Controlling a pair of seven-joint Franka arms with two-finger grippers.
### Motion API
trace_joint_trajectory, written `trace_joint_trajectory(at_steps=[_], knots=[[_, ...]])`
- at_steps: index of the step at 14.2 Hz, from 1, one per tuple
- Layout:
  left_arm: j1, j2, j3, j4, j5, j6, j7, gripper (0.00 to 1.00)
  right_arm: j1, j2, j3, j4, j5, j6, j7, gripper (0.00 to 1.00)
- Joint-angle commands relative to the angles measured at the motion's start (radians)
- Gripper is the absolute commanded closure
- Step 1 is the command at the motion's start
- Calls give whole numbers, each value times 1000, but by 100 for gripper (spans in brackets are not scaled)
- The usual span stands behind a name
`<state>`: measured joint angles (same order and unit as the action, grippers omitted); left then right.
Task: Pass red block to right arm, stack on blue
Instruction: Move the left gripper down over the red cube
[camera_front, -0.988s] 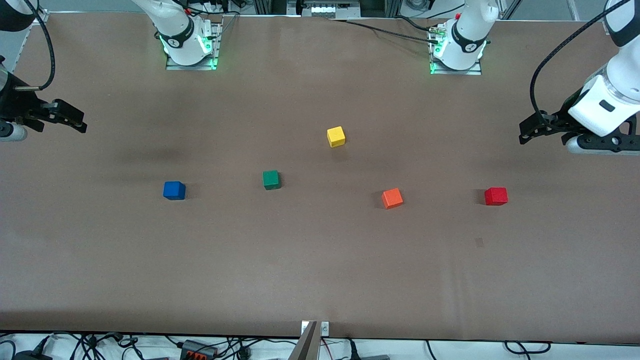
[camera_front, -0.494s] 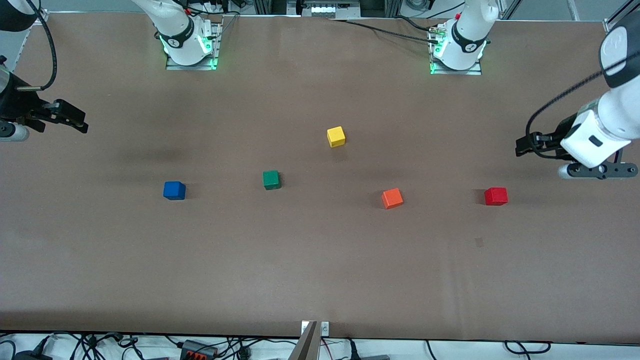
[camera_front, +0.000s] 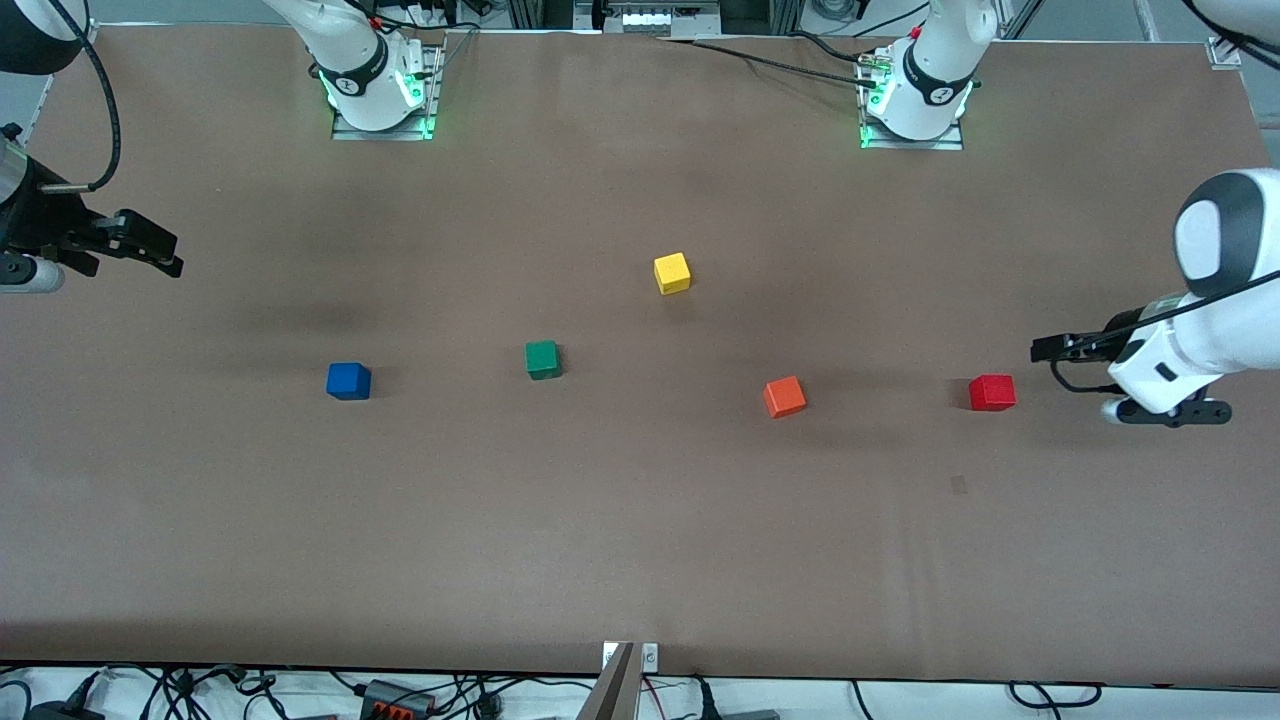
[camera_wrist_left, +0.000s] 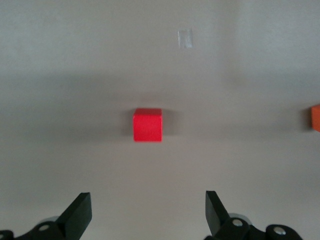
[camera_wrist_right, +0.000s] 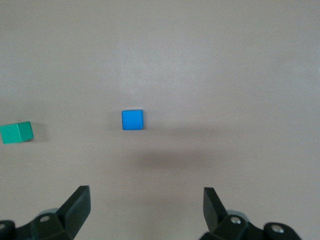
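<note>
Red block (camera_front: 992, 392) sits on the table at the right-centre of the front frame, toward the left arm's end, untouched. We see the left gripper (camera_front: 1045, 348) hanging just beside it at the frame's right edge, fingers spread wide, empty. In the left wrist view the red block (camera_wrist_left: 147, 125) lies centred between the two fingertips (camera_wrist_left: 80, 212) but well apart from them, so nothing is gripped yet.

We judge the step in hand as the approach for the first pick. The next move calls for bringing the gripper over the cube, lowering so the fingers straddle it, and squeezing on two flat faces.

Right gripper (camera_front: 150, 250) waits at the left edge of the front frame, also wide open and empty. The blue cube (camera_front: 348, 381) sits at left-centre, nearer the camera than that gripper; we see it in the right wrist view too (camera_wrist_right: 132, 120).

Orange cube (camera_front: 785, 396), green cube (camera_front: 542, 359) and yellow cube (camera_front: 672, 273) lie between, mid-frame.
</note>
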<state>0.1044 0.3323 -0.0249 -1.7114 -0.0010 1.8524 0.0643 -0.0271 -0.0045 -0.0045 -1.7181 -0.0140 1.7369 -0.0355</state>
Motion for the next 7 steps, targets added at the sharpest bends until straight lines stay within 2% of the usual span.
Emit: trace_joint_trajectory(at_steps=[1, 7], knots=[[6, -27, -1, -166, 15, 222, 31, 0, -1, -9, 1, -14, 19, 32, 0, 0], [9, 82, -1, -390, 15, 726, 92, 0, -7, -15, -8, -11, 40, 20, -1, 0]])
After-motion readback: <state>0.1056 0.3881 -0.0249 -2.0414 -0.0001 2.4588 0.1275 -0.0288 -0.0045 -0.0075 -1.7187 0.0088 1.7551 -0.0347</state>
